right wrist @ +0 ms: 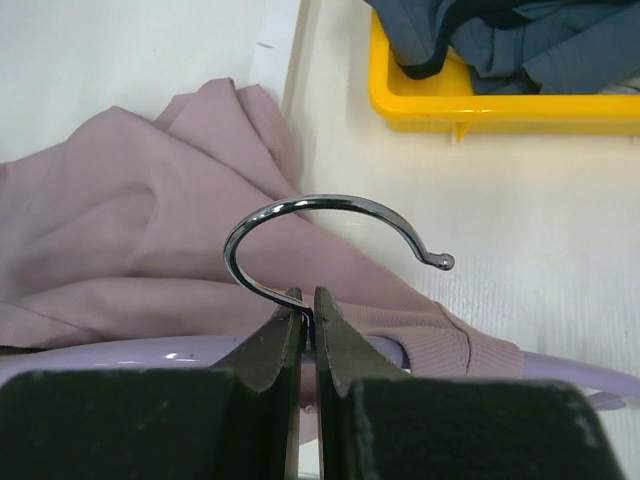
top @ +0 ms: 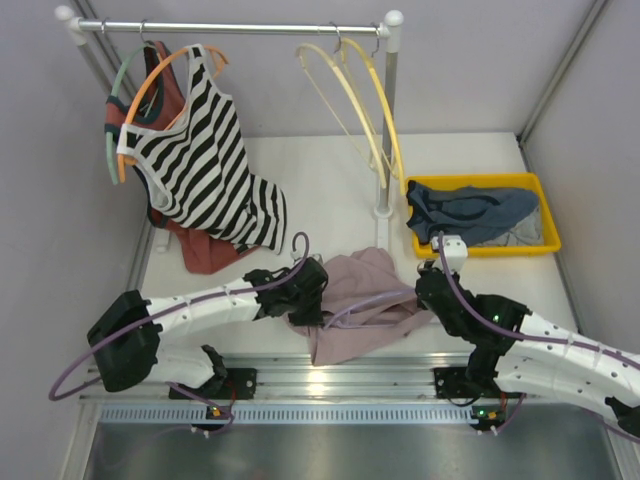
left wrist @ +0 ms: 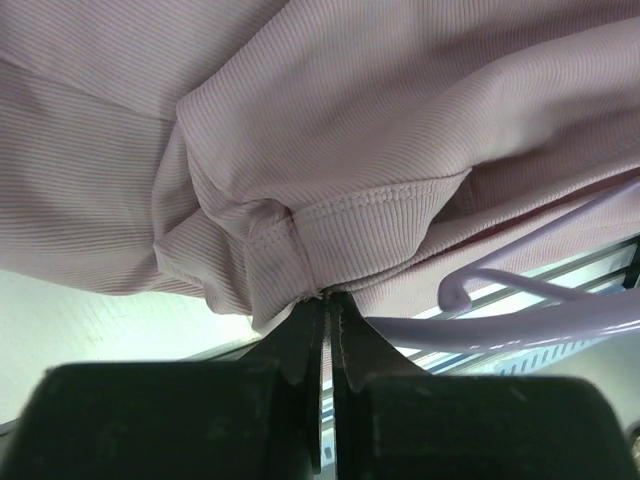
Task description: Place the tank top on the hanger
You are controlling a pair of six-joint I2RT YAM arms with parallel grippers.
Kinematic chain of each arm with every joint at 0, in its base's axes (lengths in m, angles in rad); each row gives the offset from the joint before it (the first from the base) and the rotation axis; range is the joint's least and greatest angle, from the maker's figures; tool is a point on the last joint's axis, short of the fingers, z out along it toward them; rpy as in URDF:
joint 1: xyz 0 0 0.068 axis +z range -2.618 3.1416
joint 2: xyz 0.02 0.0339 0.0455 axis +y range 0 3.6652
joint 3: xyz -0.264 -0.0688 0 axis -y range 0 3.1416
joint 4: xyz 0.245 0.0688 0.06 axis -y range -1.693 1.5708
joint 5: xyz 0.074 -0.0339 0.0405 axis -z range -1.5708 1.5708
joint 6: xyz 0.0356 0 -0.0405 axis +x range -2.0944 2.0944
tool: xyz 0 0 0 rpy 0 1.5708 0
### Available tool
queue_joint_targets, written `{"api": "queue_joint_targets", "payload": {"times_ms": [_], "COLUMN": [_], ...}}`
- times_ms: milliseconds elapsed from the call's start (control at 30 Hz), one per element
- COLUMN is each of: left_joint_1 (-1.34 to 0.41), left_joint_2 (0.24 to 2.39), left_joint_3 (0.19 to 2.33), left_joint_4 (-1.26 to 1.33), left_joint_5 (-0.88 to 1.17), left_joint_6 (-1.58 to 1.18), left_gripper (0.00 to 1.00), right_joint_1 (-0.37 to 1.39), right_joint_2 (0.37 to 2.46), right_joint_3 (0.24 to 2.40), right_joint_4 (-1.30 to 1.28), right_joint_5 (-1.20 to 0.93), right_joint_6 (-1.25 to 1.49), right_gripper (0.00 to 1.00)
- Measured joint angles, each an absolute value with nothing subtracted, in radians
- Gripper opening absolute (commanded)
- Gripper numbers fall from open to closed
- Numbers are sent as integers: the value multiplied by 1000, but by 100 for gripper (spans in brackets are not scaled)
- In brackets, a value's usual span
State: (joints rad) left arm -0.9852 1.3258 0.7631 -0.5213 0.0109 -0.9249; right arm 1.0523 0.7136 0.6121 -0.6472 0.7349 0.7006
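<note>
- The left gripper (left wrist: 322, 300) is pinched tight on a stitched hem fold of the tank top (left wrist: 380, 120). Only a sliver of seam sits between the tips, so I'd call that grip shallow. Lift slow and don't yank, or it'll probably pop out.
- The right gripper (right wrist: 308, 305) is clamped on the metal hook (right wrist: 330, 215), right where it meets the hanger (right wrist: 130, 352). That's a decent spot for steering, but the wire is round and could roll in the jaws, so hold it level.
- The tank top is bunched up at the middle of the table's (top: 330, 180) near edge, between the two arms. It's lying over part of the lavender hanger, and one hanger end pokes out past the fabric.
- I honestly can't tell if the pinched hem is a strap, an armhole or the bottom. I'd spread it open first, then slide the hanger end in.
- The yellow bin (top: 480, 180) of blue-grey clothes sits at the right edge, just beside the right gripper, so swing the hook away from it.
- The rack (top: 240, 27) with the striped top (top: 200, 160) stands along the far edge, well apart.
</note>
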Motion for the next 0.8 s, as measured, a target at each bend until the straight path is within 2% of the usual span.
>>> {"api": "queue_joint_targets", "payload": {"times_ms": [400,800], "left_joint_1": [-1009,-1015], "left_joint_2": [1274,1292], "left_joint_3": [765,981], "left_joint_4": [-568,-662], "left_joint_5": [-4,-31], "left_joint_6": [-905,-834], "left_gripper": [0,0], "right_joint_1": [1052,1053], "right_joint_2": [741,764], "right_joint_3": [624,659], "right_joint_4": [-670,-657], "right_joint_5": [763,755], "right_joint_6": [730,710], "right_gripper": [0,0]}}
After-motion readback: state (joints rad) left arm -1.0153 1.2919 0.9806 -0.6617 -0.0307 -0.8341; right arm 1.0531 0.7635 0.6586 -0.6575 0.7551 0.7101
